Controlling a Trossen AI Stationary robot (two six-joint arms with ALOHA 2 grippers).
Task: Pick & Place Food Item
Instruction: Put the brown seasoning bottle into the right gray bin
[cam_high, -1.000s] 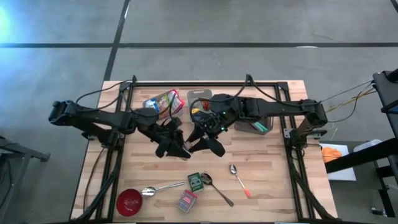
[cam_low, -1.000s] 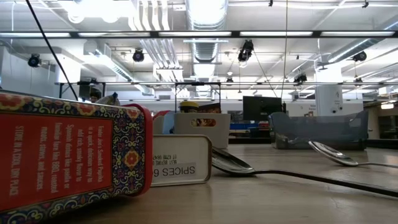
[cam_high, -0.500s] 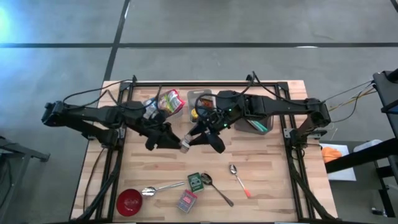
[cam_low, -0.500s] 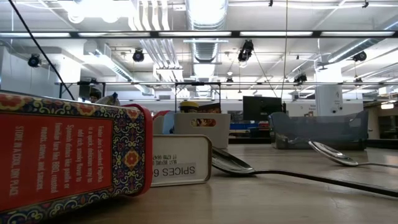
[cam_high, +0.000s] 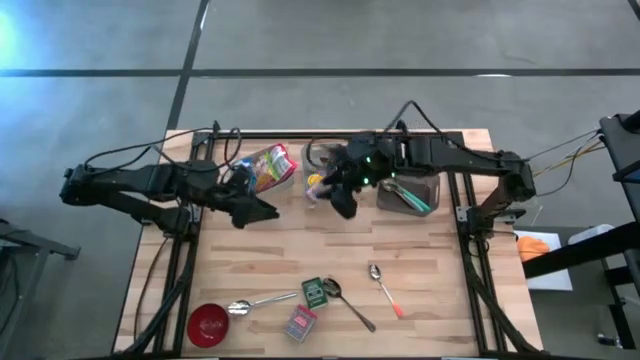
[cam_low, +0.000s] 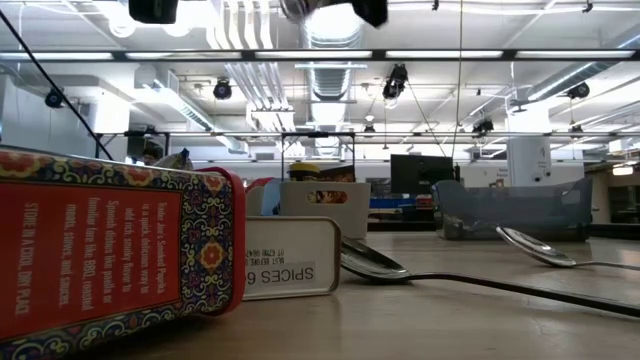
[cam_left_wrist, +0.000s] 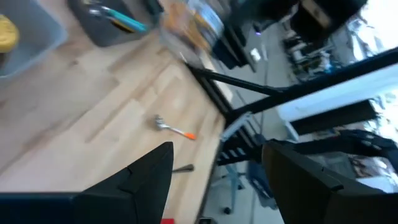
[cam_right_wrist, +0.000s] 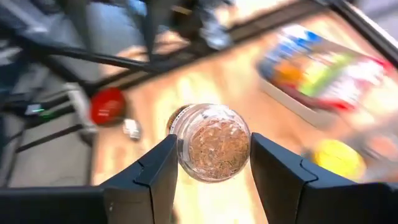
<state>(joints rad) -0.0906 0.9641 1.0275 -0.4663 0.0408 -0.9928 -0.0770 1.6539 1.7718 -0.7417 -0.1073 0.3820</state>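
— Looking first at the right gripper (cam_high: 328, 190): closed on a small glass jar (cam_high: 314, 188), one dark finger (cam_right_wrist: 149, 177) pressed to either side of it
— And the arm behind it?
— Stretched long from the right side of the table (cam_high: 430, 260), running along the back rail, elbow only slightly bent, wrist turned down toward the boards
— Where does that put the jar?
— Held up off the wood, over the near edge of the light grey bin (cam_high: 322, 156) at the back middle, close to a yellow item (cam_high: 316, 181) lying in that bin. Seen from the right wrist, full of brown granules, round end facing the camera
— Now the left gripper (cam_high: 264, 211)?
— Open, fingers apart with nothing between them, the table's edge, the black frame and the floor beyond showing through the gap in the left wrist view
— Pose on that side?
— Reaching in from the left edge, forearm low and nearly level, tip pointing toward the table's middle, just in front of the colourful snack bag (cam_high: 264, 165) and well apart from the jar
— Anything else on the boards?
— Beside the bin, a dark container (cam_high: 408, 196) with a teal-handled utensil inside. Along the front, a red bowl (cam_high: 208, 322), a green tin (cam_high: 316, 291), a red patterned tin (cam_high: 300, 322) and several spoons (cam_high: 262, 300), all clear of both grippers
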